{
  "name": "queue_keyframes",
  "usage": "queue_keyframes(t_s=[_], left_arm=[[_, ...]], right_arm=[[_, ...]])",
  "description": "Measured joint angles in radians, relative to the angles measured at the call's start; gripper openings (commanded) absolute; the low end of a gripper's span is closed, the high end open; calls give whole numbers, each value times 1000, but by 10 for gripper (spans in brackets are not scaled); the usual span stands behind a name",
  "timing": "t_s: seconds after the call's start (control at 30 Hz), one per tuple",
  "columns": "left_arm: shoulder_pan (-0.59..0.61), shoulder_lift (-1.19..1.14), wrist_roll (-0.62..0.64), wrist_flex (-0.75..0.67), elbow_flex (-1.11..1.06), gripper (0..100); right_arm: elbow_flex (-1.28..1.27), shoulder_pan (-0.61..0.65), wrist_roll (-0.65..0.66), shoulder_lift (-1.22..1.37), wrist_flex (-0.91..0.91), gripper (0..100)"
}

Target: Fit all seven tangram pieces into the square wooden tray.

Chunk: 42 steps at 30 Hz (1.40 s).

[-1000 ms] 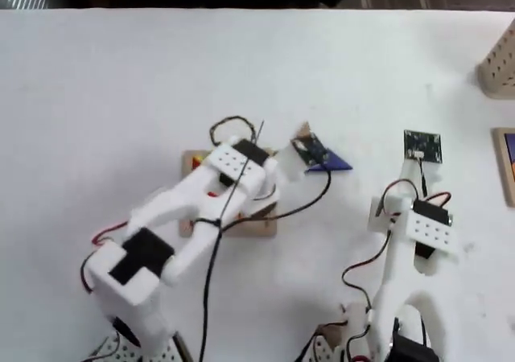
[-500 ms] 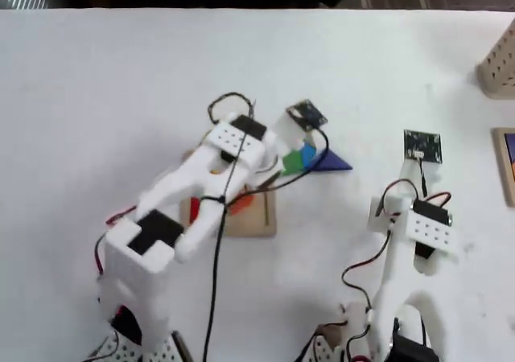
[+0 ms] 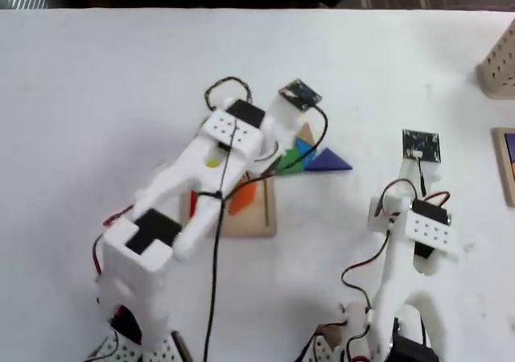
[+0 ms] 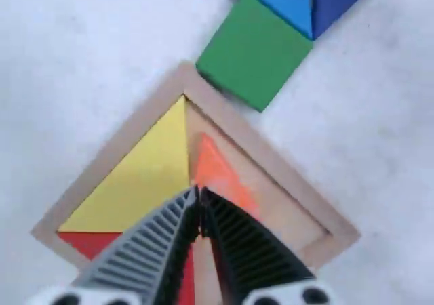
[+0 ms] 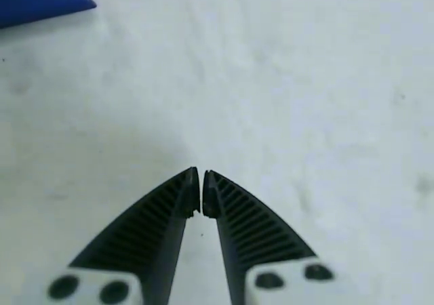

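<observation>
Left gripper (image 4: 199, 200): clenched, fingertips pressed together, nothing grasped. It hangs over the square wooden tray (image 4: 108, 164), with the tips above the seam where the yellow triangle (image 4: 142, 176) meets the orange piece (image 4: 220, 173). Whether the tips touch the pieces cannot be told.

Tray: lies on the desk (image 3: 96, 80) a little left of its middle and nearer its front edge. The left arm partly covers it in the high view.
- The yellow triangle lies along one side of the rim, with its point in a tray corner.
- The orange piece lies against the yellow triangle.
- A red piece (image 4: 88, 240) lies in the next corner, touching the yellow triangle.

Outside the tray, on the desk:
- The green square (image 4: 254, 51) lies just beside the corner that holds the yellow point.
- A light blue piece (image 4: 285, 0) touches the green square.
- A dark blue triangle (image 3: 328, 161) touches the light blue piece on its right.

Right gripper (image 5: 201, 193): clenched and empty, over bare desk to the right of the dark blue triangle and apart from it
</observation>
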State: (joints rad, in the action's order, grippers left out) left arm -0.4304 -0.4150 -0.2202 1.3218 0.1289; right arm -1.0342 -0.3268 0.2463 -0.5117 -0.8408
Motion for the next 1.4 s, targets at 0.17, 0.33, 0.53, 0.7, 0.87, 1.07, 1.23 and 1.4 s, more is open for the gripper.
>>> queue_keyframes(t_s=[0.17,0.33,0.53,0.7,0.87,1.07,1.23,1.4], left_arm=[[2,164,-46,-9,-140,22],[14,242,-54,-97,-358,22],[17,245,-106,-155,-480,23],[38,245,-110,-222,-514,23],[66,245,-109,-250,-516,23],[58,245,-115,-253,-516,23],[32,236,-117,-253,-519,23],[15,189,-115,-253,-503,23]], right_arm=[[0,0,0,0,0,25],[0,5,0,0,0,25],[0,14,0,0,0,25],[0,14,0,0,0,25],[0,17,0,0,0,25],[0,17,0,0,0,25],[0,17,0,0,0,25],[0,17,0,0,0,25]])
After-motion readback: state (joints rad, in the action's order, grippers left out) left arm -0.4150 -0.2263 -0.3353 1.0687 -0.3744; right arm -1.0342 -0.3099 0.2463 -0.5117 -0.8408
